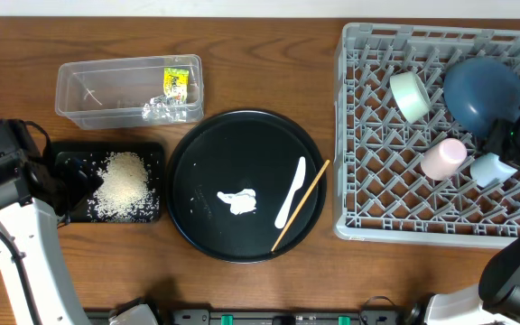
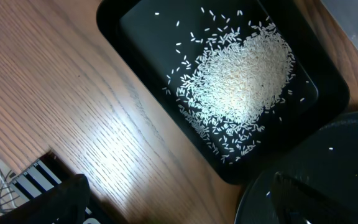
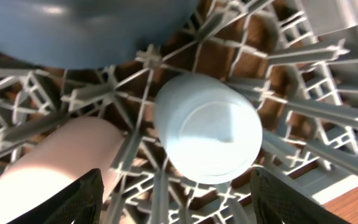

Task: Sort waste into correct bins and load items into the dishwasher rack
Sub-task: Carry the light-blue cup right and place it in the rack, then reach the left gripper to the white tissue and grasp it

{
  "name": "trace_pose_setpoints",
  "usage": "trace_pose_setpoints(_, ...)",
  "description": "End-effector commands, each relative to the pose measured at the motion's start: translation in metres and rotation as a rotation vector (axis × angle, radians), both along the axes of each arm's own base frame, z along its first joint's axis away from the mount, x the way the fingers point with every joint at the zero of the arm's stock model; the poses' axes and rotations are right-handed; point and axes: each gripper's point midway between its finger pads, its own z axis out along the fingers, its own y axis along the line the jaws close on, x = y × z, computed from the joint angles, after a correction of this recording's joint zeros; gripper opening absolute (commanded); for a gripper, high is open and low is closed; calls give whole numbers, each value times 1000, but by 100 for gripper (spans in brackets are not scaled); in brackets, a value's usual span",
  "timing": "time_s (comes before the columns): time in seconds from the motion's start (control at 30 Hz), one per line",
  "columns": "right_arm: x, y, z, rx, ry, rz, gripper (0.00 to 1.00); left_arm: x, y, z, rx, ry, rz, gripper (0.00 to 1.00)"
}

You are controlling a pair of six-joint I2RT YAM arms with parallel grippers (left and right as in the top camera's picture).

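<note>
The grey dishwasher rack [image 1: 359, 135] at the right holds a mint-green bowl [image 1: 410, 96], a dark blue bowl [image 1: 481, 90], a pink cup [image 1: 443, 157] and a pale blue cup [image 1: 490, 169]. In the right wrist view the pale blue cup [image 3: 207, 127] lies on the lattice beside the pink cup [image 3: 48, 168]. My right gripper [image 3: 176, 205] is open just above the pale blue cup. Rice [image 1: 123, 183] lies in the shallow black tray [image 1: 152, 153]. The clear tub [image 1: 79, 90] holds the yellow-green wrapper [image 1: 176, 83]. My left gripper [image 2: 179, 208] is open and empty over the table beside the rice [image 2: 241, 81].
A large round black tray [image 1: 197, 153] in the middle holds a crumpled whitish scrap [image 1: 239, 200], the white knife [image 1: 290, 191] and the wooden chopstick [image 1: 301, 204]. Crumpled clear plastic [image 1: 162, 110] lies in the tub.
</note>
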Motion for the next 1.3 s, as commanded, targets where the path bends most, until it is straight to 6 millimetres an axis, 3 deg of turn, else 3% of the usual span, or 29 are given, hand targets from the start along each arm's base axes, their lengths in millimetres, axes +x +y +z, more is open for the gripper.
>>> trace_pose_setpoints(0.0,12,7,24,49,-95,18,71,-2,4,2,13,6,22,94)
trace_pose_setpoints(0.03,15,12,33,68,-129,30,72,-2,4,2,13,6,22,98)
trace_pose_setpoints(0.17,29,46,68,156,-267,183,72,-2,4,2,13,6,22,99)
trace_pose_setpoints(0.3,29,79,91,159,-317,313,73,0,2,2,14,5,10,99)
trace_pose_setpoints(0.53,31,143,95,164,-290,507,76,13,-19,2,12,0,-105,100)
trace_pose_setpoints(0.63,33,154,94,168,-284,529,76,23,-44,1,-25,-14,-224,100)
trace_pose_setpoints(0.83,31,151,92,164,-273,516,77,45,-114,-12,-138,-28,-491,98)
trace_pose_setpoints(1.1,27,151,90,167,-255,513,77,53,-200,-54,-195,96,-789,98)
trace_pose_setpoints(1.27,25,151,89,170,-247,512,77,51,-242,-88,-201,197,-922,98)
